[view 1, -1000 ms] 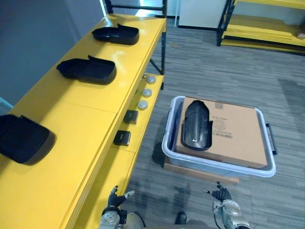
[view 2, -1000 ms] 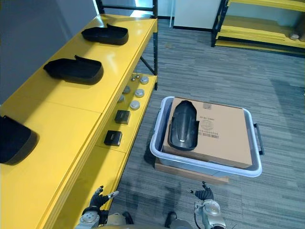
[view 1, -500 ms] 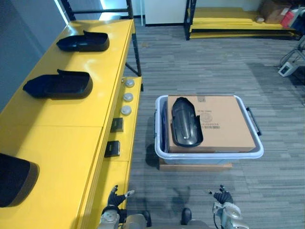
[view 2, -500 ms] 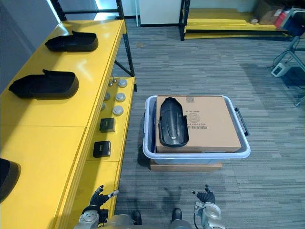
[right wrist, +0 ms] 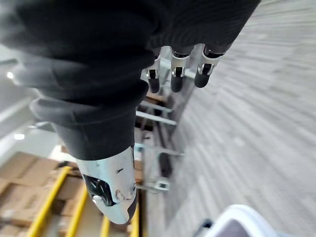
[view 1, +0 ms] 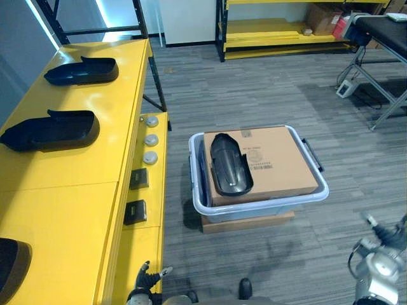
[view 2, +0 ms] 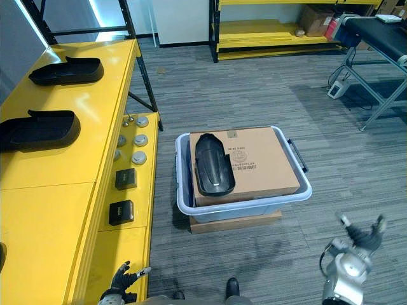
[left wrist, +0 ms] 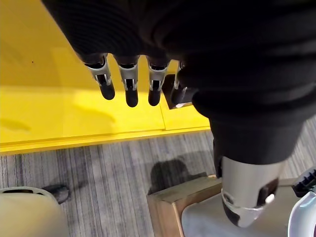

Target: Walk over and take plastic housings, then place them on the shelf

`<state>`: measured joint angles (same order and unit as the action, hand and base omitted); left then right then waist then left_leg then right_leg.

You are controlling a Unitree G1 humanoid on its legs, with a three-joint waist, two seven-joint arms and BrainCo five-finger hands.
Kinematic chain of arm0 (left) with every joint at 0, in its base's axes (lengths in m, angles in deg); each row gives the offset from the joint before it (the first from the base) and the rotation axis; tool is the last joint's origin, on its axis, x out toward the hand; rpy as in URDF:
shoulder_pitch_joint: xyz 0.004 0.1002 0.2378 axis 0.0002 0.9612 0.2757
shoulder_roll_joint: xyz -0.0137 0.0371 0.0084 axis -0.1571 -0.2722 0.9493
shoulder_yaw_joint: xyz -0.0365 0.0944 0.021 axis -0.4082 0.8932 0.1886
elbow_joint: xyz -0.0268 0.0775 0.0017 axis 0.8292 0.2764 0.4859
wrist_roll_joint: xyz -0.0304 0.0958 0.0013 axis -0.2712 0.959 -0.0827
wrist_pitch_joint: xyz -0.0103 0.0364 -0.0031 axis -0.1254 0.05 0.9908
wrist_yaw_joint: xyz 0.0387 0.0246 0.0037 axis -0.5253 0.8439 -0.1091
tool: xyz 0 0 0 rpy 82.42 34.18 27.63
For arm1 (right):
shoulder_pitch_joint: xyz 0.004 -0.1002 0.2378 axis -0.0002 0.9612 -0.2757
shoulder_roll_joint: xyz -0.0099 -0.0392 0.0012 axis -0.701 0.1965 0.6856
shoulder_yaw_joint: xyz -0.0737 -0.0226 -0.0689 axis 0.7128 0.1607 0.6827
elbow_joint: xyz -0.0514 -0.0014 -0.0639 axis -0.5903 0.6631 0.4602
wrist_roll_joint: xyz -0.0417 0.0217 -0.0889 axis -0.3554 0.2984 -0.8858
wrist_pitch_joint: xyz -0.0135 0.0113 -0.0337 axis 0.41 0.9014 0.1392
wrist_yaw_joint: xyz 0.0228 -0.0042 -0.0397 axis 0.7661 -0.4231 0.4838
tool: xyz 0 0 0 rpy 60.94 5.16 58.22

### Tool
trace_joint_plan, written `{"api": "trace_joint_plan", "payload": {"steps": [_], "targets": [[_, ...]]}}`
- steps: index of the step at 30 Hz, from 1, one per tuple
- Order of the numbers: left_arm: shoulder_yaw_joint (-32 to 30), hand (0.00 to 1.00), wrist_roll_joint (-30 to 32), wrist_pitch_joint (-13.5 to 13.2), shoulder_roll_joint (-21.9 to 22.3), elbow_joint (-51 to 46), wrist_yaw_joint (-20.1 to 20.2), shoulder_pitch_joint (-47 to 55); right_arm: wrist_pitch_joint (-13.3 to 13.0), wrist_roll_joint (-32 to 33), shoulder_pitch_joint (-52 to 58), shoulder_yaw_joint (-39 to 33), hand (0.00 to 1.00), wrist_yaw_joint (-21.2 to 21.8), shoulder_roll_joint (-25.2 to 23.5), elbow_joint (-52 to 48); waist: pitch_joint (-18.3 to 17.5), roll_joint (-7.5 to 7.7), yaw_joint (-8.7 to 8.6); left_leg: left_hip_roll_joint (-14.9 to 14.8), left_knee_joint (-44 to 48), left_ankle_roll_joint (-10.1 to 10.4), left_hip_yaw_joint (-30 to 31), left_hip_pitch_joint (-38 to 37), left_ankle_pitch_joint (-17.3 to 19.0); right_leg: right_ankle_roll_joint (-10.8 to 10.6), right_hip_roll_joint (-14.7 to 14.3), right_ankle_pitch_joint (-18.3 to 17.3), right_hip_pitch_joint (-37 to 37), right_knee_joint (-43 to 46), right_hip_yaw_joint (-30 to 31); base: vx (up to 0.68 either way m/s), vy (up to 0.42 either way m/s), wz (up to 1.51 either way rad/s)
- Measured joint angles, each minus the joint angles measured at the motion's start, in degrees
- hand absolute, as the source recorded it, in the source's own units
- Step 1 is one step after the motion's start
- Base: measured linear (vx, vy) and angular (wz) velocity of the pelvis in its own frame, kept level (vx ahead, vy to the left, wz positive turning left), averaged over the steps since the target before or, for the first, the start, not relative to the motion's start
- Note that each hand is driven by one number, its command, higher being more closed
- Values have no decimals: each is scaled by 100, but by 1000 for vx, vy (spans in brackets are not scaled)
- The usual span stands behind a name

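A black plastic housing (view 1: 229,164) lies on a cardboard box (view 1: 280,159) inside a grey bin (view 1: 261,206) on the floor ahead. Three more housings rest on the yellow shelf (view 1: 82,184) to my left: one far (view 1: 81,70), one in the middle (view 1: 51,130), one near (view 1: 9,270) and cut off by the picture's edge. My left hand (view 1: 147,279) hangs low beside the shelf's front edge, its fingers (left wrist: 131,84) straight and holding nothing. Out to the right of the bin, my right hand (view 2: 356,240) is spread over the floor, its fingers (right wrist: 175,74) relaxed and holding nothing.
A lower ledge of the shelf carries two small dark blocks (view 1: 135,211) and several round silver discs (view 1: 151,140). A cardboard box (view 1: 248,222) lies under the bin. Yellow racks (view 1: 286,32) stand at the back, and a black table (view 1: 381,32) at the far right.
The camera has swung round, so the shelf and bin sit further left in the picture. My right hand has moved out to the right and higher.
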<state>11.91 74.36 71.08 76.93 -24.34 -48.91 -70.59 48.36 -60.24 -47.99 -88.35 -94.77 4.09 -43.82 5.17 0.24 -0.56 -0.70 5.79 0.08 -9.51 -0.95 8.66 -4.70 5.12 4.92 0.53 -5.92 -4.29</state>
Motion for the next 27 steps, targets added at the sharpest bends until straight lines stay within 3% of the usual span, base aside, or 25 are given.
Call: {"api": "trace_joint_plan", "payload": {"steps": [3,7,11,16,19,20,22,27], "targets": [[0,0,0,-35,-4,-3,8,-8,-121,-365,-360,666,0,42,33,-404,-7,25,48,37,-41,-37,80,21,-43,-7,26,5,-6,-2,-58,-46,-6,13],[1,0,0,-87,2,-44,46,-20,-94,-834,-682,1220,0,148,35,-474,-2,31,155,121,-181,-103,240,126,-179,-31,99,20,-93,-1,-222,-18,3,25],[4,0,-2,-148,7,-121,94,-20,48,-1266,-1229,1841,0,152,-18,222,62,39,222,206,-180,-171,505,280,-255,-57,170,41,-104,19,-537,-11,21,33],[8,0,-27,-208,85,-400,32,-73,413,-1874,-1980,1872,0,38,-263,1214,422,27,462,334,-180,-250,678,648,-425,-96,293,143,-349,21,-704,-67,31,23],[8,0,-116,-245,128,-544,-144,-134,712,-1918,-2549,1821,0,-266,-482,2067,700,-10,509,377,-180,-276,813,896,-552,-40,334,249,-522,22,-864,-84,42,25],[12,0,-175,-254,136,-553,-188,-206,809,-1918,-2682,1787,0,-351,-493,2315,793,-14,629,387,-178,-280,810,949,-571,-43,347,280,-580,22,-871,-94,55,6],[27,0,-233,-256,169,-566,-292,-261,937,-1917,-2892,1592,0,-482,-536,2638,872,-37,702,426,-177,-294,840,1074,-620,-14,373,306,-683,23,-915,-70,53,8],[115,0,-315,-268,216,-730,-483,-305,1262,-1903,-3140,1040,0,-930,-554,3192,1128,-84,741,500,-178,-308,1022,1271,-728,21,429,333,-789,24,-1024,-37,46,20]]}}
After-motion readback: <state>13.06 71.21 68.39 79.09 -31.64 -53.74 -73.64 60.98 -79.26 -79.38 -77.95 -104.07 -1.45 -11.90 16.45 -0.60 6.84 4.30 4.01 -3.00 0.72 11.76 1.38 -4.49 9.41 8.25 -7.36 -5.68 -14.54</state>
